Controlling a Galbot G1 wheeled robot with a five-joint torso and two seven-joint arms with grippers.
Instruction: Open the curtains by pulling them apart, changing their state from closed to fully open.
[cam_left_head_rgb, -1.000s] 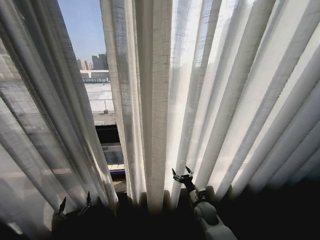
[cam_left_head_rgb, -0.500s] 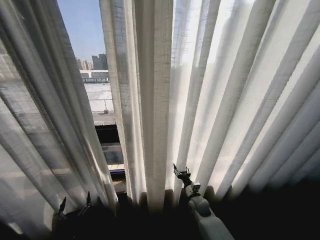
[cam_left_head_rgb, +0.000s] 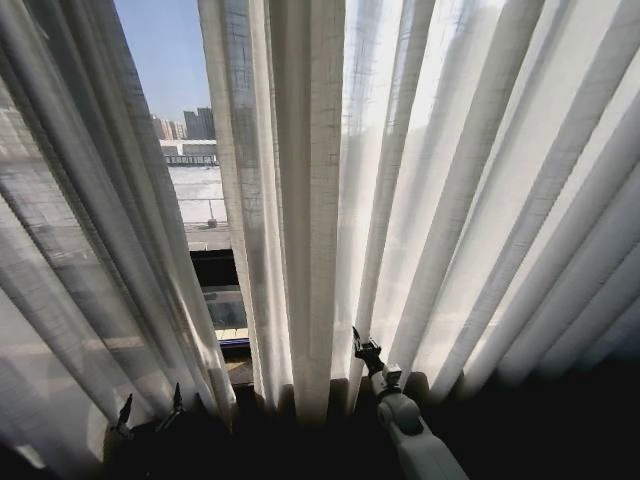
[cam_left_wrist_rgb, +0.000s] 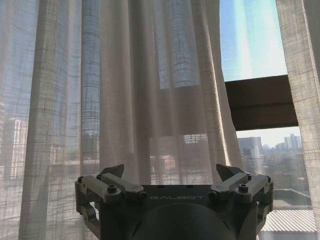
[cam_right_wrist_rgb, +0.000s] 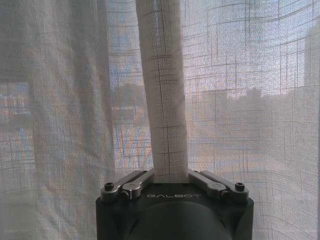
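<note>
**Right wrist view: a pleat pinched, ready to be drawn aside**

Right wrist view shows the right gripper (cam_right_wrist_rgb: 170, 181) clenched on a single vertical pleat of the right curtain panel (cam_right_wrist_rgb: 240, 100); the fold rises straight up from between the two fingers, which meet on it from either side; pinching one pleat gives the arm a firm handle on cloth far too wide to hold whole.

In the head view the right gripper (cam_left_head_rgb: 366, 353) sits low, at the foot of the right panel (cam_left_head_rgb: 470, 200), some way in from its inner edge; a grip towards that leading side lets a sideways pull carry the whole panel along, I judge.

The left gripper (cam_left_head_rgb: 150, 405) rests low at the foot of the left curtain panel (cam_left_head_rgb: 90, 230); in the left wrist view its fingers (cam_left_wrist_rgb: 112, 182) are spread wide with nothing between them, and the left panel (cam_left_wrist_rgb: 125, 90) hangs in front of it, apart from the jaws; this arm appears to be waiting.

Between the two panels a narrow gap (cam_left_head_rgb: 200, 200) shows sky, distant buildings and a dark window frame bar (cam_left_head_rgb: 215, 268); the curtains are only partly parted, so most of the opening is not yet done.

A pull on sheer fabric could slip from so small a pinch; that is the risk I see.
</note>
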